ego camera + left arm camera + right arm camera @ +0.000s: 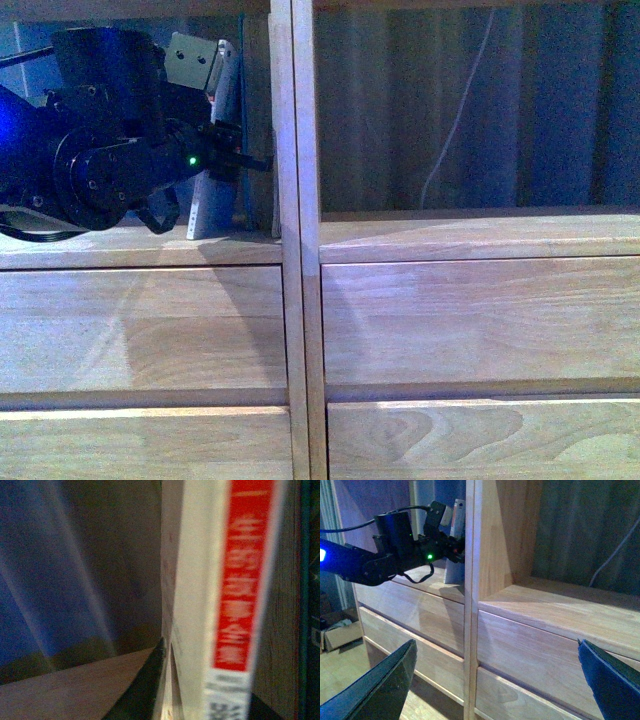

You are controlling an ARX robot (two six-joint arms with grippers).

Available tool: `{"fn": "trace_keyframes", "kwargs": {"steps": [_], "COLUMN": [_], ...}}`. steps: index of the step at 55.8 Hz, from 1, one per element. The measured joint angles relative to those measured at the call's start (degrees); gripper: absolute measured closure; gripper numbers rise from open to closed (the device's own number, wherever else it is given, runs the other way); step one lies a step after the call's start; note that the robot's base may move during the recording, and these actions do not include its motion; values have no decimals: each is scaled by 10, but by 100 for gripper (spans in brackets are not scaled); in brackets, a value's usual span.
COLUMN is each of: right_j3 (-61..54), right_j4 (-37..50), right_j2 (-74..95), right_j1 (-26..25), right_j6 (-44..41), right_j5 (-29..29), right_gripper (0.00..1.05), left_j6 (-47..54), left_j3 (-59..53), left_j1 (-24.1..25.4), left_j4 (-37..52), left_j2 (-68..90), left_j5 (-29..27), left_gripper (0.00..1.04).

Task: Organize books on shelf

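Observation:
My left gripper reaches into the shelf's left open compartment, shut on the white paperback book. The book stands nearly upright on the compartment floor, close to the centre divider. In the left wrist view its white edge with red lettering fills the middle, held between my dark fingers, and a slim dark teal-edged book stands just beside it. The right wrist view shows the left arm and the book from the side. My right gripper is open and empty, in front of the drawers.
Plain drawer fronts lie below both compartments. In the right compartment only a white cable hangs at the back. A cardboard box sits on the floor beside the shelf.

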Motion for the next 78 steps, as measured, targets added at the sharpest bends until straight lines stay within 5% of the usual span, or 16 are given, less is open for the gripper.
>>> {"fn": "trace_keyframes", "kwargs": {"steps": [23,51,63,71,75,78], "right_j3": [-5,-11,-24,-40,-14,-25], "right_j4": [5,4,23,24,-136,-214], "right_j2": [-8,-9,-12,-26,-65,-85], "right_j1": [16,33,26,25,64,80], "right_j6": [7,7,17,17,-27,-44], "right_j5": [9,63,102,126,287,365], "right_gripper": [7,7,7,7,20,30], "left_j6": [-20,-94,-166,-198,-183,-180], "left_j3": [-132,-576,-798,-852,-855,-871], "left_j1": [11,35,57,57,50,56], "left_j4": [66,163,8,-63,-114,-118], "left_j2": [-66,-429,-680,-801,-833,-845], "left_j5": [0,54,76,75,-25,-35], "left_gripper": [6,7,7,9,24,35]}}
